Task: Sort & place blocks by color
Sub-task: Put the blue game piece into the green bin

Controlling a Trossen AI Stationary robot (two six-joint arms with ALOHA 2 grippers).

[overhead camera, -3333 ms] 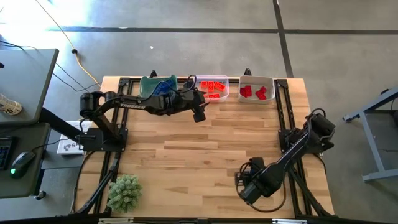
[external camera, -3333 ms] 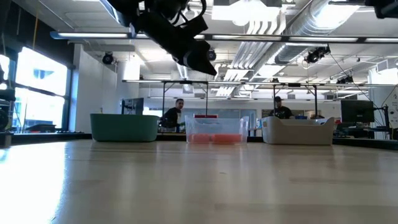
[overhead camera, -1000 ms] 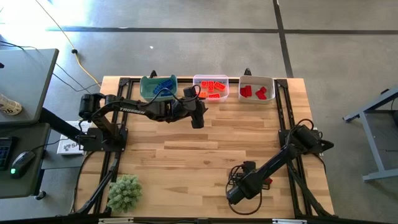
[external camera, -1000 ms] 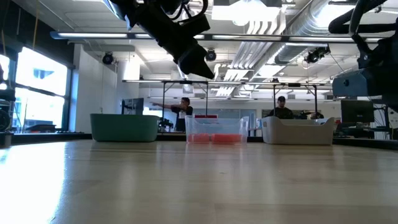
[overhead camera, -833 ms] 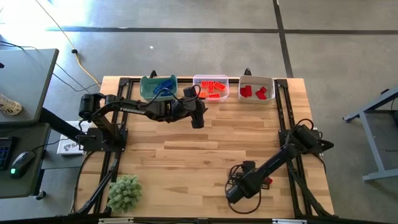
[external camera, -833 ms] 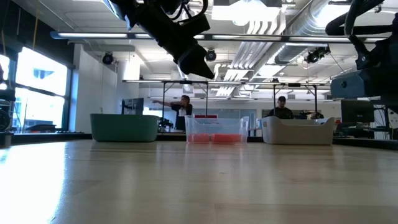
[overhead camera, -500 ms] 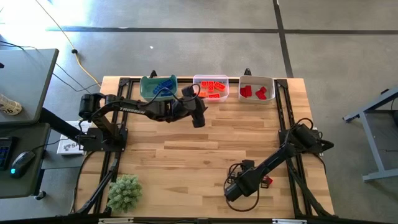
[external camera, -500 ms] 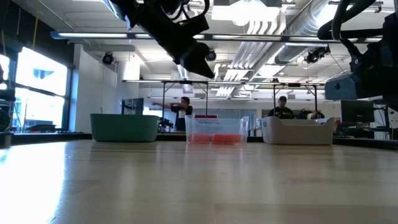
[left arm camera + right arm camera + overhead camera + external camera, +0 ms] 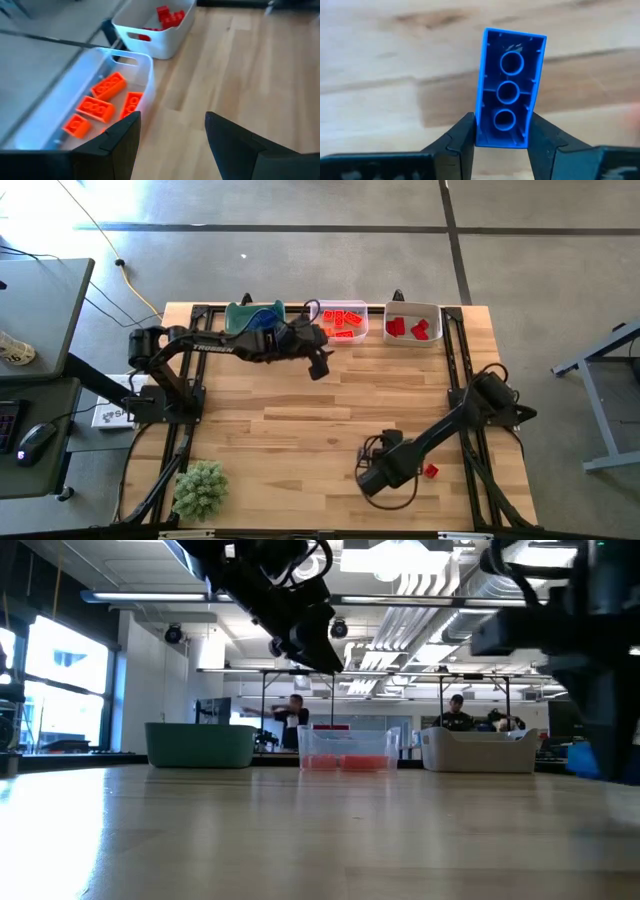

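My right gripper (image 9: 371,478) hangs over the near right part of the table, shut on a blue block (image 9: 509,90). One red block (image 9: 431,471) lies flat on the wood just right of it. At the far edge stand three bins: a green one (image 9: 236,316) with blue blocks, a clear one (image 9: 340,320) with orange blocks (image 9: 95,107), and a white one (image 9: 413,326) with red blocks (image 9: 169,16). My left gripper (image 9: 318,365) hovers open in front of the clear bin (image 9: 142,67), holding nothing. My right gripper pinches the blue block by its two long sides (image 9: 483,127), near one end, between its two fingers (image 9: 462,135). The fingers point down at the table. The block sticks out beyond the fingertips, its hollow underside toward the wrist camera, clear of the wood.
A fuzzy green plant clump (image 9: 200,488) sits at the near left corner. Black frame rails (image 9: 458,370) run along the table's left and right sides. Bare wood (image 9: 300,425) lies between the two arms. People stand in the room beyond the table (image 9: 295,720).
My right gripper has gone a little toward the table's left and far edges, uncovering the red block beside it. My left arm has stayed nearly in place, and its gripper has rolled about its own line.
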